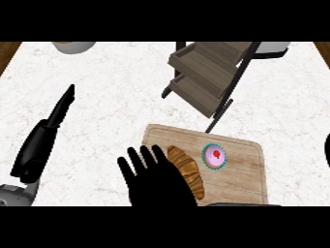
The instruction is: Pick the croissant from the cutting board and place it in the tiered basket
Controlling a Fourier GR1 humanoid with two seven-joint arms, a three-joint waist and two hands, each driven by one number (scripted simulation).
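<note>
Croissant [187, 172] lies on the cutting board [247, 169] at lower centre, beside the right hand [157, 181] with fingers spread open, apparently ready to grasp it, the tiered basket [206, 72] waiting above.

Bench [89, 121]: white marbled top with brown wood showing at its far left and far right corners. Cutting board [235, 167]: pale wood, lying flat on the bench at the near side, right of centre. Tiered basket [206, 72]: grey wooden trays in a dark frame, standing on the bench just beyond the cutting board, its nearest leg close to the board's far edge. Bowl [74, 46]: white, on the bench well to the left of the tiered basket, cut off by the far edge of view. A second white object [271, 48] sits just right of the tiered basket, mostly hidden.
</note>
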